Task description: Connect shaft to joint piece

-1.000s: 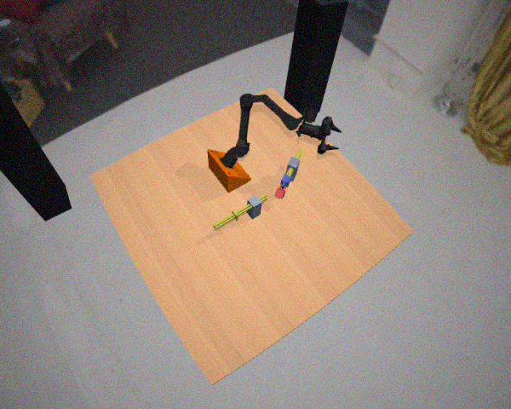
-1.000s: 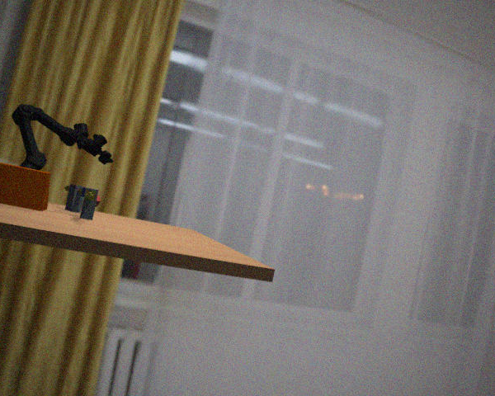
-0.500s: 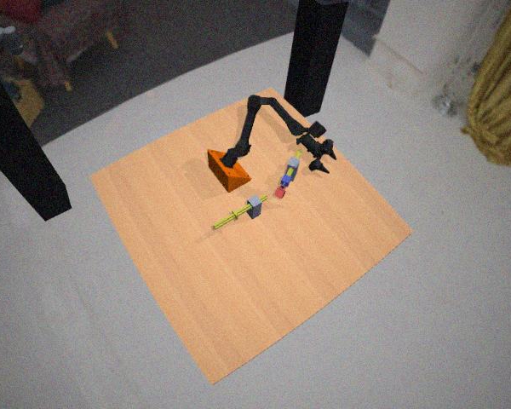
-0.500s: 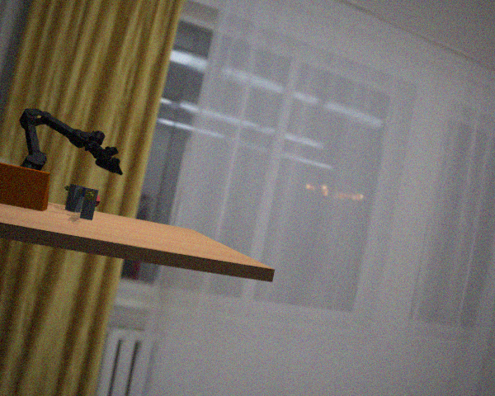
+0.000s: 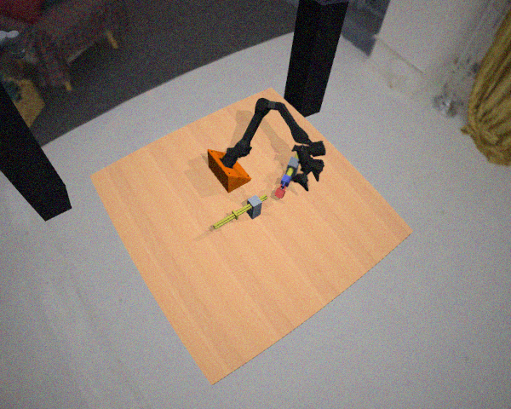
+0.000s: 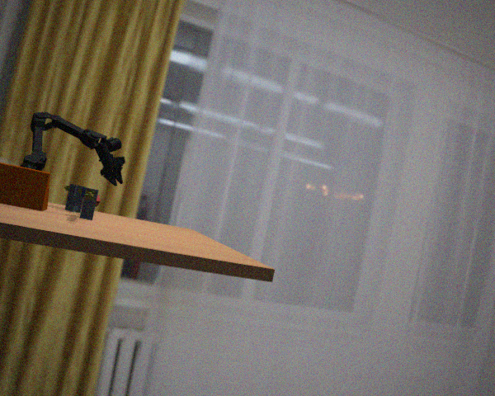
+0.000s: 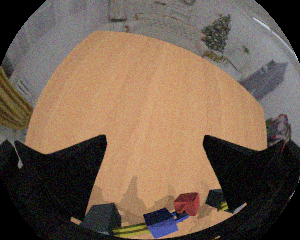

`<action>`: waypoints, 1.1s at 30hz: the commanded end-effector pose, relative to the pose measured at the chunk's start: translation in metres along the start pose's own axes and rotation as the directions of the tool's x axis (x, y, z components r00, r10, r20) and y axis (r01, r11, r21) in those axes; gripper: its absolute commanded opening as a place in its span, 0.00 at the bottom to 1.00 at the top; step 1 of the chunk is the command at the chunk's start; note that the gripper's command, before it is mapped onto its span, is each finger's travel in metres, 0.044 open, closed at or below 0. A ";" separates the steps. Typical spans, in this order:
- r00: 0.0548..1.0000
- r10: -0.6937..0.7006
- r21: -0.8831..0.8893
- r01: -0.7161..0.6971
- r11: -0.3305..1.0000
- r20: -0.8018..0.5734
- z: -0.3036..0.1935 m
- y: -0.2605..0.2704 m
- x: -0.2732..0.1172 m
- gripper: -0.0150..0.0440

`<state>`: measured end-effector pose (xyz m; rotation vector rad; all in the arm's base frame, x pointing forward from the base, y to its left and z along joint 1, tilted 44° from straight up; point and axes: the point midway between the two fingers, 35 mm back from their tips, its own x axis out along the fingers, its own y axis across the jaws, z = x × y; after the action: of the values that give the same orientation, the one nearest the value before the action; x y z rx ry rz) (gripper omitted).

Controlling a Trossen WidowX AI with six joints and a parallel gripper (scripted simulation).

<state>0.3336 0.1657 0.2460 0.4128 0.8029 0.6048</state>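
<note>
The red square joint piece (image 5: 279,192) (image 6: 97,199) (image 7: 186,204) is on the end of the first shaft, beyond its blue hinge part (image 5: 285,180) (image 7: 162,229). That shaft sits in a grey block (image 5: 293,163) (image 7: 104,218). The exact direction of the red opening is too small to tell. The second, yellow shaft (image 5: 225,221) passes through the second grey block (image 5: 254,208) (image 6: 87,209) (image 7: 214,197). A gap separates its near end from the red piece. My gripper (image 5: 312,185) (image 6: 118,183) (image 7: 157,140) is open and empty, above and beside the first shaft, touching nothing visible.
The orange base (image 5: 226,175) (image 6: 19,186) carries the arm at the back of the wooden table (image 5: 255,281) (image 6: 153,238) (image 7: 140,90). A collar (image 5: 235,215) sits on the second shaft, on the far side of its block from the joint.
</note>
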 end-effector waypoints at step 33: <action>0.786 0.172 0.175 -0.083 0.981 -0.594 -0.096 -0.097 -0.042 1.00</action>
<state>0.2694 0.0773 0.1535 0.4490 1.4892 0.7645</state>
